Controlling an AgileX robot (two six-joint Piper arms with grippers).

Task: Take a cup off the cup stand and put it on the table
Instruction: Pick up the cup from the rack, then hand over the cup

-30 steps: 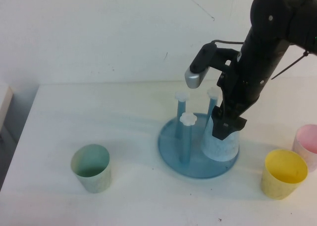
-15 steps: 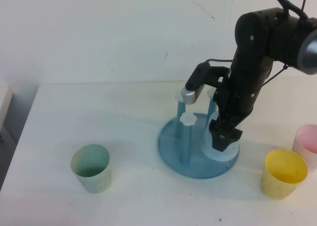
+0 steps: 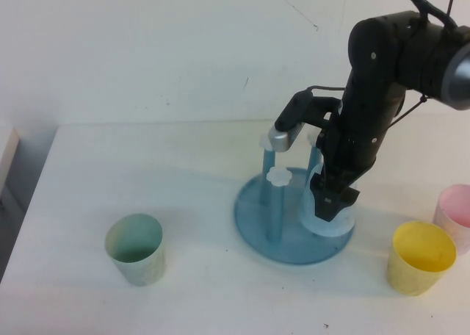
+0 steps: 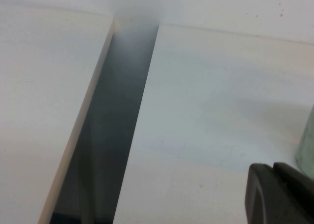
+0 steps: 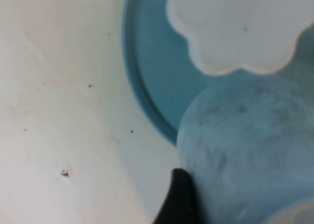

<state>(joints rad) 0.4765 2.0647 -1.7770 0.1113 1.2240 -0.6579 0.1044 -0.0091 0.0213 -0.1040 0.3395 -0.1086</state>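
Note:
The light blue cup (image 3: pixel 336 223) sits upside down over a peg on the right side of the cup stand (image 3: pixel 257 216), a round blue base with white-capped pegs (image 3: pixel 278 176). My right gripper (image 3: pixel 331 206) reaches down from above and is open at the cup's side. In the right wrist view the cup (image 5: pixel 245 150) fills the near part, one black finger (image 5: pixel 180 200) presses against its wall, and a white flower cap (image 5: pixel 235 27) stands above the blue base (image 5: pixel 147 96). My left gripper (image 4: pixel 274 167) is shut and empty, low over the white table (image 4: pixel 206 96), out of the high view.
A pale green cup (image 3: pixel 135 248) stands at the front left; its edge shows in the left wrist view (image 4: pixel 308 140). A yellow cup (image 3: pixel 420 256) and a pink cup (image 3: pixel 457 211) stand at the front right. A gap (image 4: pixel 117 116) runs along the table's left edge.
My right gripper has come down from above the stand onto the light blue cup, then stayed nearly still there. The cup remains on its peg.

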